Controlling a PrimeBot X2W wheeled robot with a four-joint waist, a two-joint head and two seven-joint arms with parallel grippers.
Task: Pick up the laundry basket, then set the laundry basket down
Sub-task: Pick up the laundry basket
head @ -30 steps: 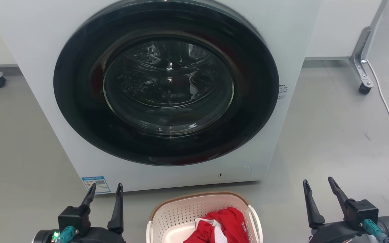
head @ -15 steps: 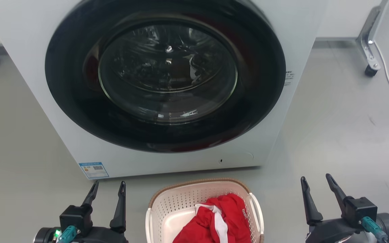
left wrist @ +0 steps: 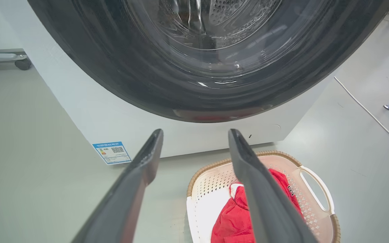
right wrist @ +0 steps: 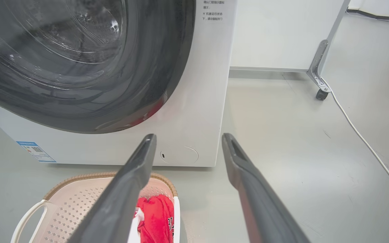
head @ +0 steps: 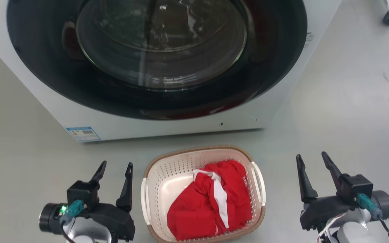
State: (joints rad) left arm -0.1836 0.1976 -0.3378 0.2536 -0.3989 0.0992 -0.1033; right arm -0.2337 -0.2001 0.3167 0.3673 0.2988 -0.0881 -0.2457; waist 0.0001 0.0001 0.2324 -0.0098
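**Mia:** Where is the laundry basket [head: 198, 149] sitting?

**Ben:** It is sitting on the floor [head: 333, 118], between the left fingers [head: 127, 185] and the right fingers [head: 303, 182]. It is lying just beside the left fingers and a bit farther from the right fingers. Both pairs are hanging clear of it.

**Mia:** What are the fingers doing?

**Ben:** Both pairs are standing wide apart and holding nothing. They are pointing at the washing machine [head: 181, 126], which is standing just past their tips.

**Mia:** Is something lying in the basket?

**Ben:** Red clothes [head: 214, 202] with a white stripe are lying in it, piled toward the side nearer the right fingers.

**Mia:** What else is showing?

**Ben:** A blue sticker [head: 83, 134] is sitting on the machine's low corner, ahead of the left fingers. A white cable [right wrist: 360, 134] is lying on the floor, out past the right fingers, on the side away from the basket.
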